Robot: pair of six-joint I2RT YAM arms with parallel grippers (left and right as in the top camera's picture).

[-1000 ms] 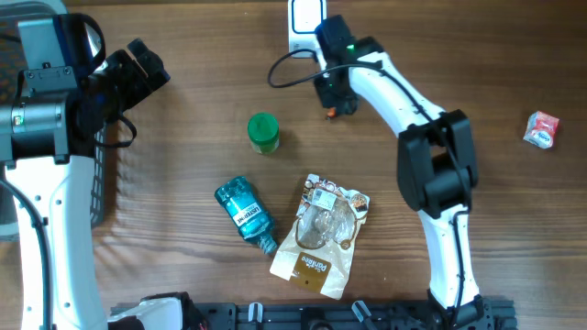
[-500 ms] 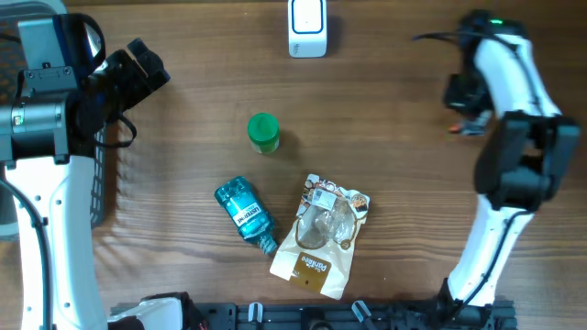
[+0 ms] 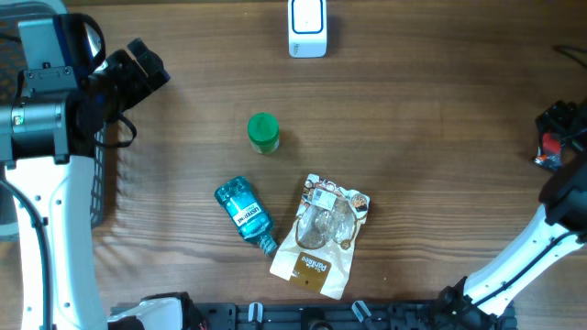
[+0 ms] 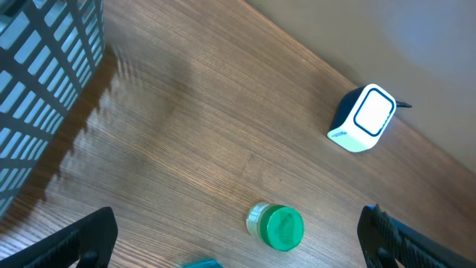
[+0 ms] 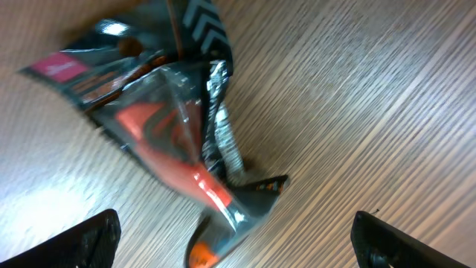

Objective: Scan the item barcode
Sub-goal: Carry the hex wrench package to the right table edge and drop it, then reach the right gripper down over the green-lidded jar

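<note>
A crumpled dark foil packet with red and orange print [image 5: 175, 141] lies on the wooden table. My right gripper [image 5: 238, 242] stands open over it, with one finger wide to each side and neither touching it. In the overhead view the right gripper [image 3: 554, 139] sits at the far right edge, with a bit of red packet [image 3: 548, 148] showing under it. The white barcode scanner [image 3: 306, 27] stands at the back middle and also shows in the left wrist view [image 4: 362, 119]. My left gripper [image 3: 139, 66] hangs open and empty at the left, above the table [image 4: 239, 242].
A green-lidded jar [image 3: 263, 132] stands mid-table and also appears in the left wrist view [image 4: 277, 226]. A teal bottle [image 3: 245, 213] and a clear snack bag [image 3: 323, 235] lie nearer the front. A wire basket [image 3: 105, 174] stands at the left edge.
The right arm swung from the scanner to the far right edge of the table, and its jaws opened, leaving the packet on the wood. The left arm has not moved.
</note>
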